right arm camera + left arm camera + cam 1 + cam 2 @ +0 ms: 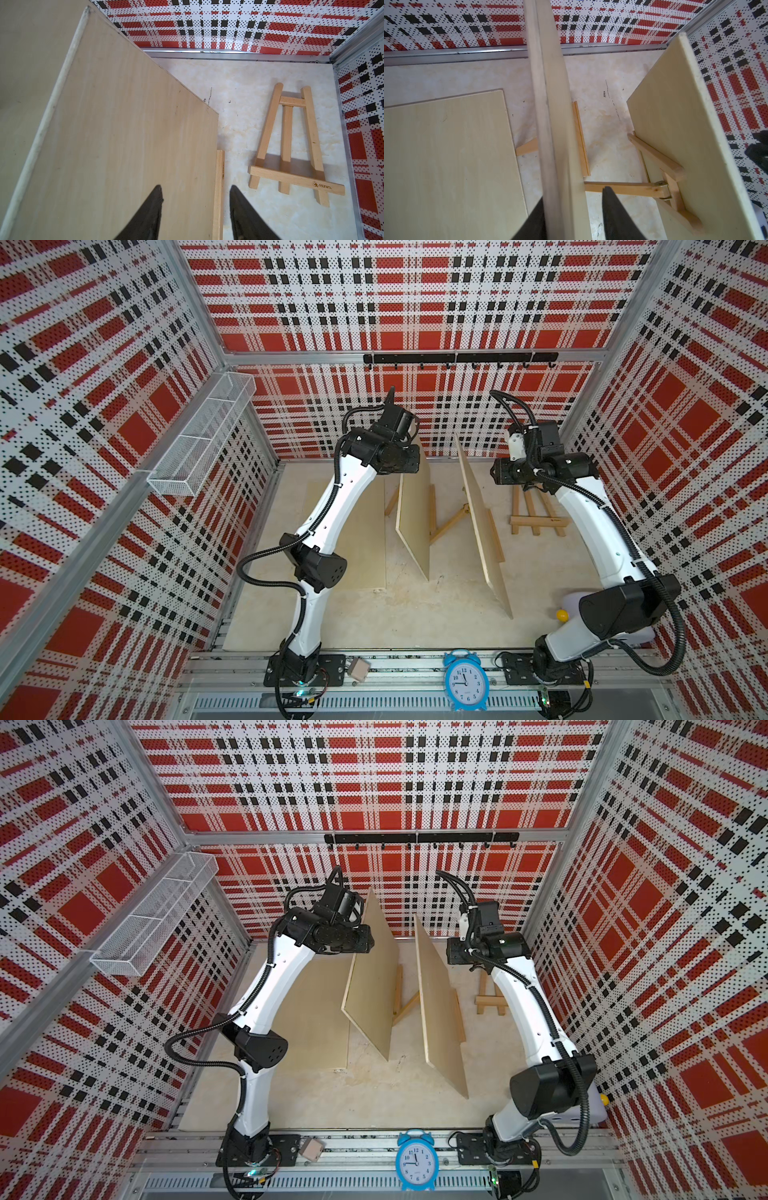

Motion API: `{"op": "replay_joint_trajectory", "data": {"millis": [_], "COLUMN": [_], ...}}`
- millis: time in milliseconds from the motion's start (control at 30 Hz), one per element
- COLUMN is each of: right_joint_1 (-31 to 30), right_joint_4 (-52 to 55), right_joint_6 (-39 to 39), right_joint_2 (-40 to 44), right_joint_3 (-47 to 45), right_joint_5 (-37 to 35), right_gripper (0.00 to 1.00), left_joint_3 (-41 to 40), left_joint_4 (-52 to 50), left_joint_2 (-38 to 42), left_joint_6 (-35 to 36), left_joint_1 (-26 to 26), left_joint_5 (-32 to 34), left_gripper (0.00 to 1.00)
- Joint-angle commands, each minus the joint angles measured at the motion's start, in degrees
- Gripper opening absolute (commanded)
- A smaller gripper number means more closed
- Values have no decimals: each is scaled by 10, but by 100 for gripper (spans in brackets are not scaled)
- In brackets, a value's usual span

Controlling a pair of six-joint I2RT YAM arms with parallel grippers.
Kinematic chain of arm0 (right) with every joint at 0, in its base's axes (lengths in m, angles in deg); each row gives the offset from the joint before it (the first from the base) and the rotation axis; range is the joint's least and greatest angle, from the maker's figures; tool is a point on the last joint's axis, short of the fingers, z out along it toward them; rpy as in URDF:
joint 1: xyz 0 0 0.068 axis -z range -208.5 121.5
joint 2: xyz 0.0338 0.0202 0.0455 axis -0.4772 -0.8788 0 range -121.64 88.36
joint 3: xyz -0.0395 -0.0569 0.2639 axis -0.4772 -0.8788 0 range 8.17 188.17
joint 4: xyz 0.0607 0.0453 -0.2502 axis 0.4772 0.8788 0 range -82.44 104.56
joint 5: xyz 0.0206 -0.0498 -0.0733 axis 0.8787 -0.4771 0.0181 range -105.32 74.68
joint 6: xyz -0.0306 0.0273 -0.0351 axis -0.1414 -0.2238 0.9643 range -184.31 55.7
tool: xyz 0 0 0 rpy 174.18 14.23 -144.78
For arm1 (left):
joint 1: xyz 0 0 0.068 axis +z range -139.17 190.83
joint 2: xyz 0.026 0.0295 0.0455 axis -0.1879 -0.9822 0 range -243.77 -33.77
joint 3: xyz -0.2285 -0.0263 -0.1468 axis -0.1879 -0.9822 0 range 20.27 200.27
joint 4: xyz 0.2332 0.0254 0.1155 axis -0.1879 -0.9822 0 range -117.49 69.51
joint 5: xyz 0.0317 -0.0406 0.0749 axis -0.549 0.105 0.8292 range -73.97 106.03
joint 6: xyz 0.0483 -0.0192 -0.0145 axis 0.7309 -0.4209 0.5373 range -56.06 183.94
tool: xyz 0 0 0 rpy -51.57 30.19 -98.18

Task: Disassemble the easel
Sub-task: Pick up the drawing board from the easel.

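Left jaws half open, astride the top edge of the left board [556,104]. One finger [534,220] lies against the edge, its mate stands clear of the face. Not clamped.

Left easel [527,148] stands under that board, just 12 o'clock of counter [374,614] centre. A pale leg pokes out on one side of the board, a ledge strip on the other.

Right jaws part open, holding nothing, hanging over the right board [124,135], which stands at 3 o'clock of the left one. Right easel [654,154] props it on a hinged rear strut.

Flat easel [286,145] lies at the counter's 2 o'clock, off to the side of the right jaws, toward the 3 o'clock wall. Pale wood A-frame, centre leg, top bar, printed logo on the ledge.

Flat board [446,155] lies at 10 o'clock.
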State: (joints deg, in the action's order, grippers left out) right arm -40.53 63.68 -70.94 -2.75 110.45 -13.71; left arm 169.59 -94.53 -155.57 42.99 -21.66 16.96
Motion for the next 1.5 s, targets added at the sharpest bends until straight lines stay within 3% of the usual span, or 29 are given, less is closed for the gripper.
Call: {"op": "replay_joint_trajectory", "data": {"millis": [0,267,700,1467], "right_joint_1": [-2,-2,-3,2], "right_joint_4": [-14,-31,-52,-18], "right_joint_6": [-1,-30,-51,11], "right_joint_2": [11,-4,-1,-64], "right_joint_3": [11,25,1,60], "right_joint_5": [13,36,37,37], "right_gripper": [54,54,53,54], "left_joint_3": [24,40,82,83], "left_joint_4": [-7,-62,-67,-67], "left_joint_2": [2,4,-29,-61], "left_joint_6": [17,39,32,-1], "left_joint_1": [5,14,9,-7], "left_joint_5": [18,49,25,40], "left_gripper": [41,39,37,31]}}
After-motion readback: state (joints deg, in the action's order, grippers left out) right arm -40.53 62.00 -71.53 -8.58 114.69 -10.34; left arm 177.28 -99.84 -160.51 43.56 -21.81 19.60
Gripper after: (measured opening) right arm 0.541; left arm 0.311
